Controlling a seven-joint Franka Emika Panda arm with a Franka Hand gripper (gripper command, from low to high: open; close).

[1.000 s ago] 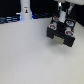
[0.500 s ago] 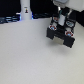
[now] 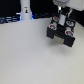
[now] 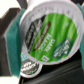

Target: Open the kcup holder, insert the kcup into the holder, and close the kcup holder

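The kcup holder (image 3: 62,33) is a black boxy unit at the far right of the white table in the exterior view, with round pods showing on its upper part. My gripper (image 3: 61,12) hangs directly above it. In the wrist view the gripper (image 4: 46,36) is shut on the kcup (image 4: 50,26), a white pod with a green printed top. The pod fills the frame between teal fingers (image 4: 11,36). Below it lies the holder's dark inside (image 4: 55,72), with another pod (image 4: 30,67) sitting in a slot. The held kcup cannot be made out in the exterior view.
The white table (image 3: 30,57) stretches across the exterior view's left and front. Dark equipment (image 3: 10,19) lines the back left edge, and a white upright object (image 3: 25,9) stands there beside a blue light.
Almost nothing differs. The gripper stays above the holder, with at most a slight shift.
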